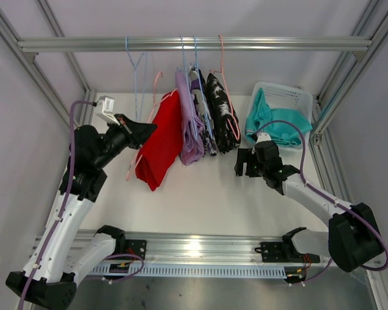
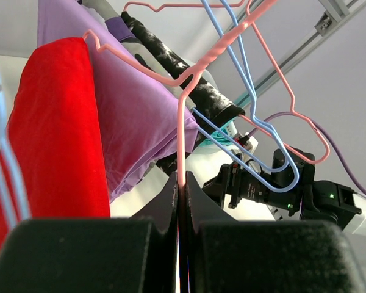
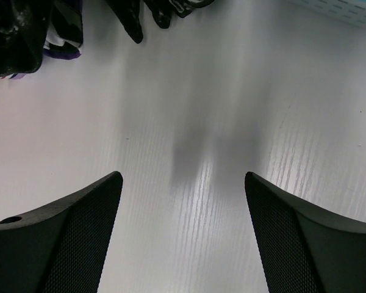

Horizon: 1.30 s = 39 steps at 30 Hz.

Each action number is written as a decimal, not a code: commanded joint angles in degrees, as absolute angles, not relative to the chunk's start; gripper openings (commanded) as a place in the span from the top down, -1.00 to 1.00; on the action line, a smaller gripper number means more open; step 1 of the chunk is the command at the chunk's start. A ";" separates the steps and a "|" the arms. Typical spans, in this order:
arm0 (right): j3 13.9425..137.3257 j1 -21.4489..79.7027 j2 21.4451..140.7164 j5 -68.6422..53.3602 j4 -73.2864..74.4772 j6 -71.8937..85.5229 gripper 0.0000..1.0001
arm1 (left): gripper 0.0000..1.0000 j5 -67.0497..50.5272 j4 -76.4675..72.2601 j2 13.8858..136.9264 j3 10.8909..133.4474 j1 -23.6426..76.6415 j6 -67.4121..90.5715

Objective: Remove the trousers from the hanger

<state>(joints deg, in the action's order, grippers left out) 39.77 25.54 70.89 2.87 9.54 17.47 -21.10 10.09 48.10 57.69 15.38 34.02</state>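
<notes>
Four trousers (image 1: 165,139) hang long-axis vertical | left fingers (image 2: 165,204) clamp pink hanger (image 2: 182,140) | right fingers (image 3: 67,244) spread

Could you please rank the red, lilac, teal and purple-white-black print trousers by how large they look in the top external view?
1. red trousers
2. lilac trousers and teal trousers: too alike to rank
3. print trousers: only a narrow strip shows between its neighbours
</notes>
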 commanded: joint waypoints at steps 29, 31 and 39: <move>51.85 58.24 70.39 8.26 6.25 6.95 -0.86 | 0.99 -0.80 9.40 46.32 58.36 18.37 34.45; 52.99 60.20 71.89 7.74 6.24 5.81 -0.83 | 0.99 -0.18 9.84 46.23 58.45 18.46 34.63; 59.41 67.23 77.60 8.00 3.35 3.43 -0.82 | 0.99 2.46 10.90 46.23 58.54 18.54 35.24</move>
